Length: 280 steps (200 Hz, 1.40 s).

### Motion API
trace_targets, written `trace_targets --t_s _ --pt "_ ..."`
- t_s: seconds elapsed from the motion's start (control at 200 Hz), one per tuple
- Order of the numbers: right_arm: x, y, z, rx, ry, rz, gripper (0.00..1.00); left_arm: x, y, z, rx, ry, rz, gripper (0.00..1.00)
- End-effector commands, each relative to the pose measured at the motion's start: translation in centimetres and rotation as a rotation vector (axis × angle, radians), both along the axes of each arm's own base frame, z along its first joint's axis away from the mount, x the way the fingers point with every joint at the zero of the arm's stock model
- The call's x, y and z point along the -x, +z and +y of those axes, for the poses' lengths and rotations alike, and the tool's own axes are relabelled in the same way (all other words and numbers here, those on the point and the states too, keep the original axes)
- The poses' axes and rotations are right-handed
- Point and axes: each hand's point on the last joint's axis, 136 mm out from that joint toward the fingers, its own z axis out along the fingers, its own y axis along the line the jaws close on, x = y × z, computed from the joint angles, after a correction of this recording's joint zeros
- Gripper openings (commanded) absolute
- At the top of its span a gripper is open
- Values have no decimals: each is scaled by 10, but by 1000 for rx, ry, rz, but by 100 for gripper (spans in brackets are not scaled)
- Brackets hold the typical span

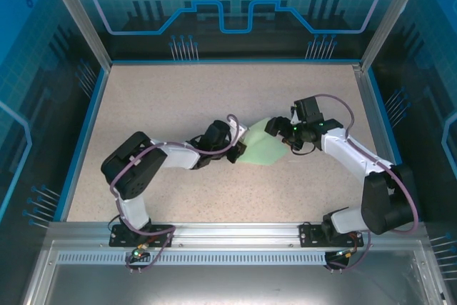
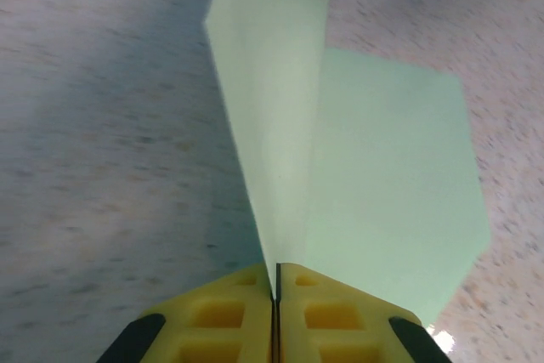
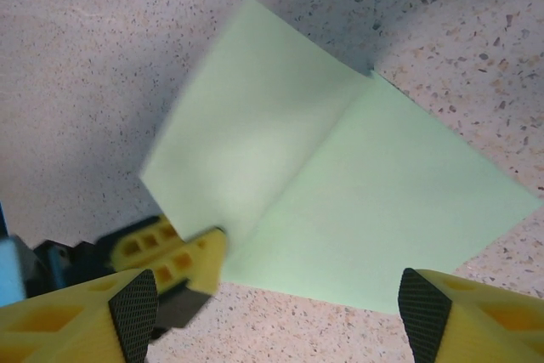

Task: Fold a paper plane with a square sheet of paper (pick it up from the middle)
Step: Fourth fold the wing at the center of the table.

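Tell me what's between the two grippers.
The green paper sheet, partly folded, spans the gap between the left gripper, shut on its raised flap, and the open right gripper, per the top view.

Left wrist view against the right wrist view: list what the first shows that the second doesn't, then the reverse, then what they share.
Left wrist: a close look from behind at the left tool, its yellow fingers closed together on the green paper, with one flap rising steeply from the pinch.
Right wrist: the right tool, fingers wide apart above the paper and gripping nothing, plus the crease seen from above.
Shared: the same partly folded green paper on the speckled table, with the left tool pinching its edge.
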Motion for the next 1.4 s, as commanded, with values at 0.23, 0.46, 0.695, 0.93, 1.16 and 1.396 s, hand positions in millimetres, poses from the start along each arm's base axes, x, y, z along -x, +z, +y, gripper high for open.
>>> trace_targets --t_s 0.23,0.46,0.695,0.93,1.16,1.396 --pt "-14 26 2 -18 16 -67 79 -36 46 31 0 124 -92 9" --pt "-14 16 3 -17 15 -41 79 -29 16 20 -52 99 -88 10" --pt "-11 1 8 -17 25 -5 79 -15 0 6 -59 68 -46 10" --pt "-12 -16 24 -80 46 28 79 0 -10 -6 -29 29 43 11" --pt "-14 -23 29 -102 66 19 79 12 -12 -25 58 -17 191 11" --pt "-20 -33 34 -87 136 -29 78 14 -10 -40 136 -13 340 11"
